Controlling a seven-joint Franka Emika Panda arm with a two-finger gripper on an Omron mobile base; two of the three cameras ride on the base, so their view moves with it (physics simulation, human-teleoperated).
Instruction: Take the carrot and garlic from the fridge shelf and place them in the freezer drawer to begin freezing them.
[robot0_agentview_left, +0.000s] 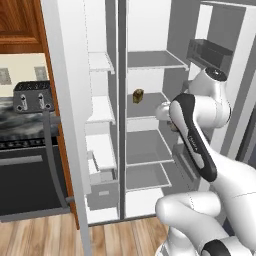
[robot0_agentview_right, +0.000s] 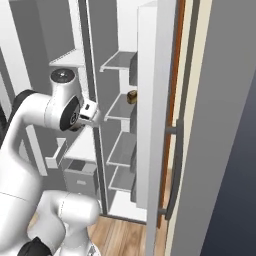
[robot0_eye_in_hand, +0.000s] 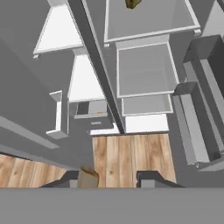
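In the hand view my gripper (robot0_eye_in_hand: 111, 178) points down at the wooden floor in front of the open fridge. The garlic (robot0_eye_in_hand: 88, 178), a small tan-brown lump, sits between the fingertips, tight against the left one, with a gap to the right one. Below and to the left, the freezer drawer (robot0_eye_in_hand: 89, 109) (robot0_agentview_left: 102, 192) stands pulled out. A thin orange streak inside it is the carrot (robot0_eye_in_hand: 99, 113). The fridge shelf (robot0_eye_in_hand: 148, 19) (robot0_agentview_left: 150, 107) is a wide grey plate further in.
A boxy tan-and-dark-brown item (robot0_agentview_left: 138, 96) (robot0_agentview_right: 132, 96) stands on that shelf. The open fridge door with its bins (robot0_eye_in_hand: 197, 109) is on the right and a grey divider (robot0_eye_in_hand: 100, 74) splits the two compartments. In the left base view a stove with a toaster (robot0_agentview_left: 32, 96) stands at the left.
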